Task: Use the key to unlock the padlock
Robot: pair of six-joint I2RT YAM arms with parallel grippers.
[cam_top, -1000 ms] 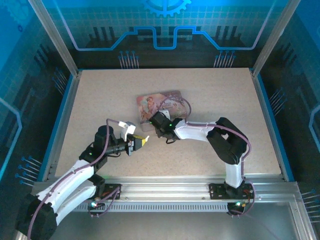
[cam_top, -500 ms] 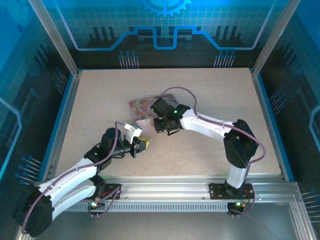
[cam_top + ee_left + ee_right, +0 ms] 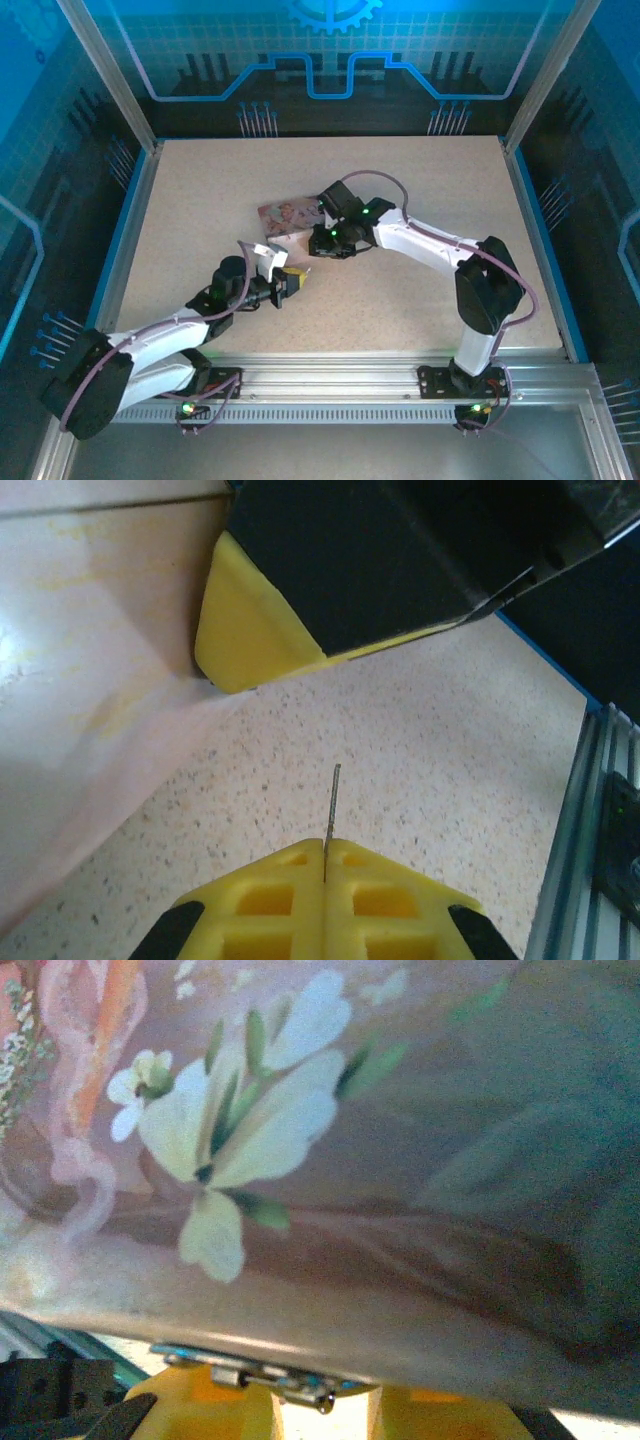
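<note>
Near middle of table [image 3: 420, 180], at tip of left claw [image 3: 291, 282]: key [image 3: 333, 805], pinched between the two yellow fingers [image 3: 270, 900], pressed together on it. Thin dark blade sticking straight out past the tips, over bare table, touching nothing. Just beyond blade tip, apart from it: one black-and-yellow finger [image 3: 250, 630] of right claw [image 3: 322, 241], with pink tin [image 3: 70, 710] to its left.

Seen from above: left claw just near-left of right claw, close but not touching. Right claw at near-right edge of tin [image 3: 288, 214].

Up close at right claw [image 3: 320, 1405]: small silvery-blue metal piece hanging at tin's edge, probably padlock [image 3: 270, 1378], blurred. Sits right at the yellow fingertips, partly over one finger and reaching toward the gap. Fingers [image 3: 200, 1405] slightly apart; cannot tell whether clamped on padlock, on tin edge, or on nothing.

Counts: 1 key, 1 padlock, 1 tin, 2 claws.

Containers: 1, the tin [image 3: 400, 1160], flower-and-figure print on its face. Lid looks closed; contents cannot tell. Key outside tin, in left claw. Padlock outside tin, at its edge by right claw.
</note>
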